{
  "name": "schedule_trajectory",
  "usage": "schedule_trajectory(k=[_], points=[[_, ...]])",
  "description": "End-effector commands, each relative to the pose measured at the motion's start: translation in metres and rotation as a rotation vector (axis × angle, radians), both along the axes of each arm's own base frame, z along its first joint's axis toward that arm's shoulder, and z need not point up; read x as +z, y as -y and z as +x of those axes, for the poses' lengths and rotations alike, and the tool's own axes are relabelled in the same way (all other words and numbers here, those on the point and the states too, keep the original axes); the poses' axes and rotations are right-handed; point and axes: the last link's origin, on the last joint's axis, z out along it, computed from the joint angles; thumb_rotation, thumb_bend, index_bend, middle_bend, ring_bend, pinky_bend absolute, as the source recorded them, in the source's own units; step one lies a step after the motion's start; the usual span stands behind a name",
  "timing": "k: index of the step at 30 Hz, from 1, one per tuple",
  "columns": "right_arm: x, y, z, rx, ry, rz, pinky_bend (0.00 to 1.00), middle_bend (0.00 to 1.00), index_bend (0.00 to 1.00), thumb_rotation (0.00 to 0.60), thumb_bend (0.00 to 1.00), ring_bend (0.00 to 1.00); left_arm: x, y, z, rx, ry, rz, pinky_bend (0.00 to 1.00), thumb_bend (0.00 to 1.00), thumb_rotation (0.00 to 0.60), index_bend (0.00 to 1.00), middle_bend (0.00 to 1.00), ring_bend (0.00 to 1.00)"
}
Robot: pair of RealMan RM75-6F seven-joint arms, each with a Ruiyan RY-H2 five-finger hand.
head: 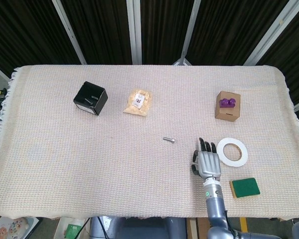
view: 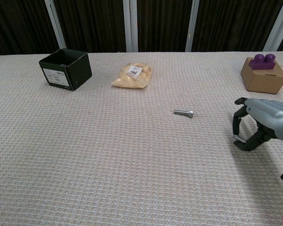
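Note:
My right hand [head: 207,161] hovers low over the cloth near the front right, palm down, fingers apart and bent downward, holding a small metal bolt; the chest view shows the same hand [view: 253,126] at the right edge. Another small metal bolt [head: 169,140] lies on the cloth to the hand's left and a little farther away, also seen as the bolt [view: 184,112] in the chest view. A white tape ring [head: 232,151] lies just right of the hand. Of my left hand only a black fingertip shows, at the left edge of the head view.
A black open box [head: 90,98] and a bag of yellowish pieces [head: 138,101] sit at the far left. A cardboard box with a purple brick on top [head: 227,105] stands far right. A green sponge [head: 244,187] lies near the front edge.

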Motion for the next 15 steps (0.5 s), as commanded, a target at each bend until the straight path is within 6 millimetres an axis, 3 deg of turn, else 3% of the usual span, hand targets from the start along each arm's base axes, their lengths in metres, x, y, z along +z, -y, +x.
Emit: schedule_trajectory(k=[1, 15], points=[[0.004, 0.001, 0.0, -0.005, 0.013, -0.004, 0.03, 0.01, 0.57, 0.6, 0.36, 0.09, 0.0, 0.0, 0.0, -0.001, -0.001, -0.001, 0.14, 0.12, 0.6, 0.1, 0.08, 0.01], [0.015, 0.004, -0.003, -0.034, 0.063, -0.003, 0.03, 0.01, 0.57, 0.6, 0.36, 0.09, -0.002, 0.0, 0.001, -0.001, -0.006, -0.003, 0.14, 0.12, 0.6, 0.1, 0.08, 0.01]])
